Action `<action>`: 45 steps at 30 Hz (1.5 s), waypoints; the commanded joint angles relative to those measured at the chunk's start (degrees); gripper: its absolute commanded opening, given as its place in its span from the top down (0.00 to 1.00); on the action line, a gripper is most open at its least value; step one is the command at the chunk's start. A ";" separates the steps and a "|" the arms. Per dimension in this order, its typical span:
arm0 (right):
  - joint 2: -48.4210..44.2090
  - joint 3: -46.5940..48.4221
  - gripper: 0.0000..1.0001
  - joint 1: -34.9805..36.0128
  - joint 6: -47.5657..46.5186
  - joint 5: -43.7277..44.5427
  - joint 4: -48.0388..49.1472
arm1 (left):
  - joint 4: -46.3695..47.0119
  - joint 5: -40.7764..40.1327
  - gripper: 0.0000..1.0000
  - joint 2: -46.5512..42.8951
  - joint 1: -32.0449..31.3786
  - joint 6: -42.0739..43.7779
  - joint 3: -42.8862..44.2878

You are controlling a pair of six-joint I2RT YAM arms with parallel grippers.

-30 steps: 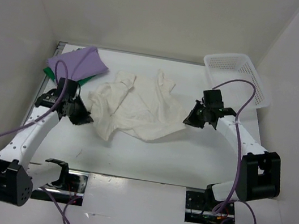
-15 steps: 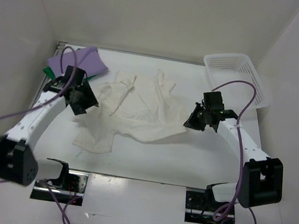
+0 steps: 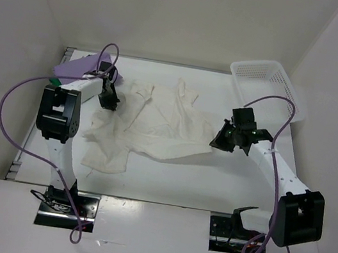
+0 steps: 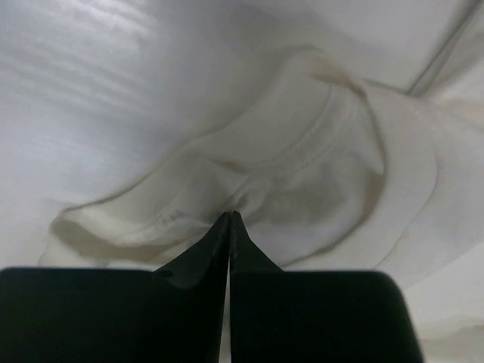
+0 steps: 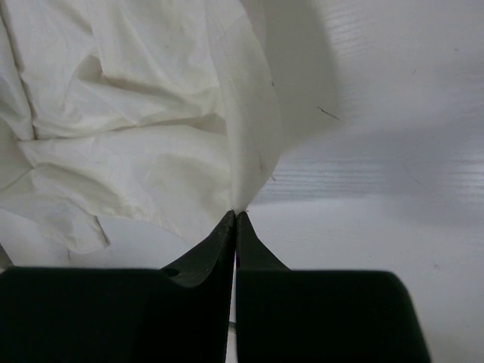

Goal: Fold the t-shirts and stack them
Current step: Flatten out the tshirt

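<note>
- Item: cream t-shirt (image 3: 162,128). It lies crumpled and half spread across the middle of the table (image 3: 211,185), collar end toward the far side, with one loose flap trailing toward my left base.
- Handling, as I judge it: light, limp cloth with no stiffness. It sags and bunches wherever it is unsupported and follows a pull only from the gripped point. It is not fragile, but thin edges can slip out of a shallow pinch.
- Left gripper (image 4: 231,219): my fingers are pressed together at the shirt's far-left part. The tips are nipped on a raised fold beside a stitched band, and cloth gathers up to them.
- Right gripper (image 5: 236,215): my fingers are closed tight on the shirt's right edge. The fabric rises in a peak to the tips, above bare table.
- Where to hold: doubled, stitched borders such as hem, sleeve cuff or shoulder seam. Those give a thicker bite than a single layer. Two holds set well apart let me tension the cloth flat.
- Other stock: lavender t-shirt (image 3: 75,68) sits at the far-left corner, with the green t-shirt (image 3: 53,81) showing only as a sliver under it.
- Basket (image 3: 264,81): it stands at the far right, apart from all cloth.
</note>
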 commanded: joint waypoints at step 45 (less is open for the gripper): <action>27.30 7.22 0.67 2.70 5.39 12.42 9.24 | 3.86 10.06 0.30 -44.77 -6.13 -0.86 -30.12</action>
